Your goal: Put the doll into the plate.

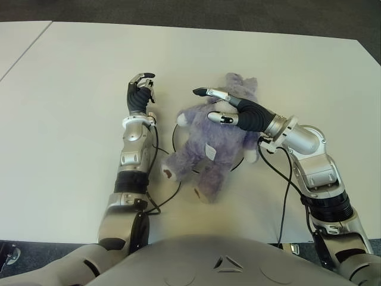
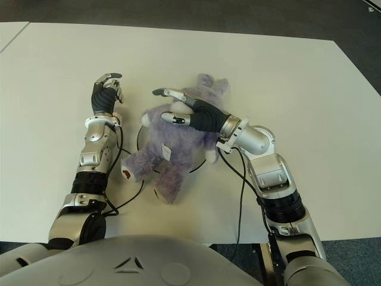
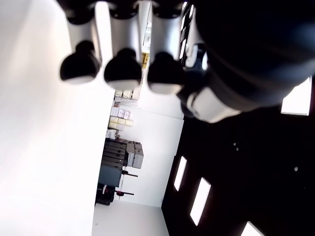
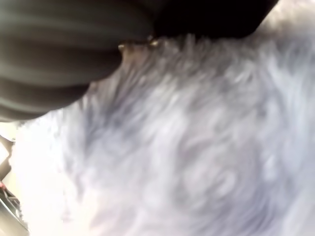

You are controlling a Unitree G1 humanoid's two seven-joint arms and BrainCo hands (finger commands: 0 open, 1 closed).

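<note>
Doll (image 1: 208, 140) already lies across the plate (image 1: 176, 132) right under the right hand (image 1: 229, 107), fingers spread and gripping nothing, so I'd guess next it just lifts clear.

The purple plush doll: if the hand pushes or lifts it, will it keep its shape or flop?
Probably floppy: the doll is fuzzy plush, its legs sprawling past the plate rim onto the table. Likely light for its bulk, so a push may drag it rather than roll it. The right hand, fingers spread above it, would likely sink into the fur; slipping seems unlikely.
</note>
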